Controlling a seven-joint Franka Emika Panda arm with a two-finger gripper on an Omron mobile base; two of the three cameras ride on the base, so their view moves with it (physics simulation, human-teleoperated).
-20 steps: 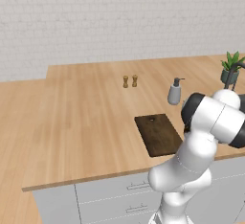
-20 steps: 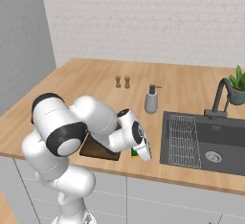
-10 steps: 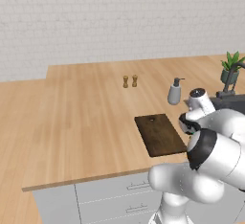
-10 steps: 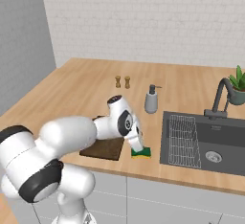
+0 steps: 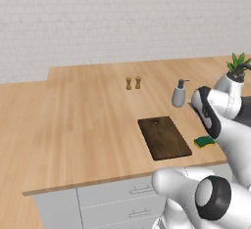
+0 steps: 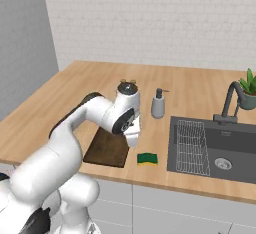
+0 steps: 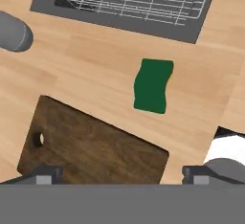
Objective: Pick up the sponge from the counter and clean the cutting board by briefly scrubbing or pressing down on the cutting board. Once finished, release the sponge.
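You're hovering the fingers (image 7: 122, 173) spread and empty above the cutting board (image 7: 91, 144), sponge (image 7: 153, 85) lying on the worktop (image 7: 86, 58) just beside it, near the sink (image 6: 215, 150)

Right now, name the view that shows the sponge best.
Hand view: the sponge lies whole and large, seen from above on the counter. The right base view shows it small but unblocked; the left base view shows it small beside the arm.

Glossy white arm (image 6: 75, 128) of rounded, tube-like segments, with dark grey rings and round caps at its joints.
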